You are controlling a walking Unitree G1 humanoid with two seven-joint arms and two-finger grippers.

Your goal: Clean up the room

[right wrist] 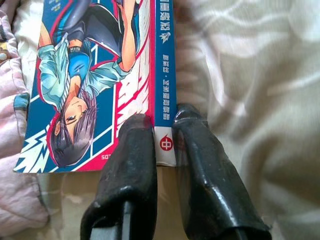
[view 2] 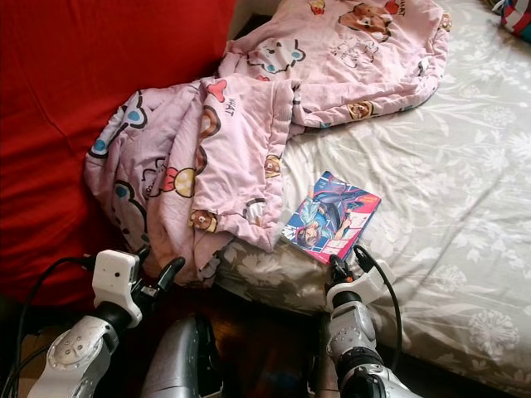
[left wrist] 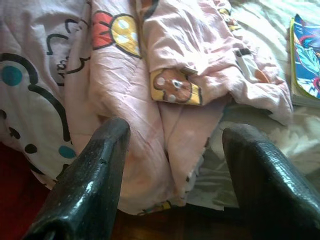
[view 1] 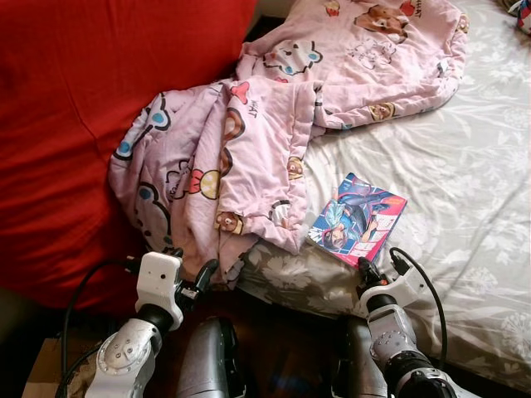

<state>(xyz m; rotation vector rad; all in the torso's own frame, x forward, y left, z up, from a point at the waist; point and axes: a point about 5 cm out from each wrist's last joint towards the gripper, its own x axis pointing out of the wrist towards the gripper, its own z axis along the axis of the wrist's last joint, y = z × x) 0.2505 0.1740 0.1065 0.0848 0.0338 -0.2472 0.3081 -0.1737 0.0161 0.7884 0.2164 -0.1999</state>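
Note:
A comic book [view 1: 358,217] with a blue and red cover lies on the bed near its front edge. My right gripper [view 1: 365,270] reaches it from below. In the right wrist view the two black fingers [right wrist: 135,150] are shut on the near end of the book's spine [right wrist: 164,75]. A crumpled pink cartoon blanket [view 1: 241,141] spills from the bed over its left edge. My left gripper [view 1: 192,264] is open just below the blanket's hanging hem, and in its wrist view [left wrist: 175,130] the blanket [left wrist: 125,60] lies beyond the spread fingers, untouched.
The bed has a grey floral sheet [view 1: 465,166]. A big red cushion or sofa back [view 1: 75,108] stands to the left, against the blanket. Dark wooden floor [view 1: 282,340] shows between my arms. A small colourful item [view 1: 523,12] lies at the far right corner.

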